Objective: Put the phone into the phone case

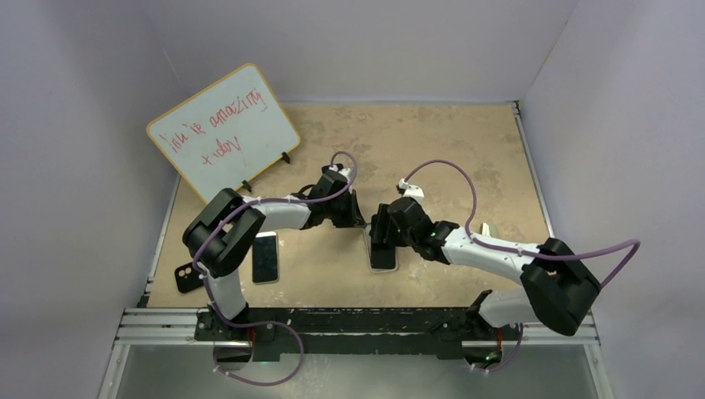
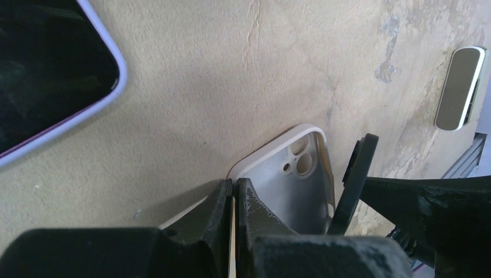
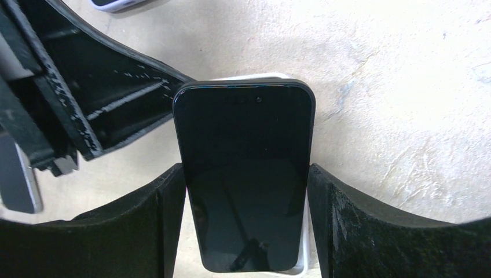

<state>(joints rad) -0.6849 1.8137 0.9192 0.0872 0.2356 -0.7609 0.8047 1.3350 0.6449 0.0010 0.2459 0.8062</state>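
The black phone (image 3: 246,191) is held by its long sides between my right gripper's (image 3: 245,171) fingers, over the white phone case (image 3: 249,77), whose rim shows at the phone's top and lower right. In the left wrist view the case (image 2: 292,182) lies open side up with its camera holes showing. The phone (image 2: 356,174) is tilted over the case. My left gripper (image 2: 233,185) is shut on the case's left wall. In the top view both grippers, left (image 1: 359,221) and right (image 1: 383,239), meet at the phone (image 1: 383,256) at table centre.
A second phone in a lilac case (image 1: 265,257) and a black case (image 1: 188,277) lie at the left near my left arm. A whiteboard (image 1: 224,129) stands at the back left. A small pale object (image 1: 485,231) lies right of centre. Walls enclose the table.
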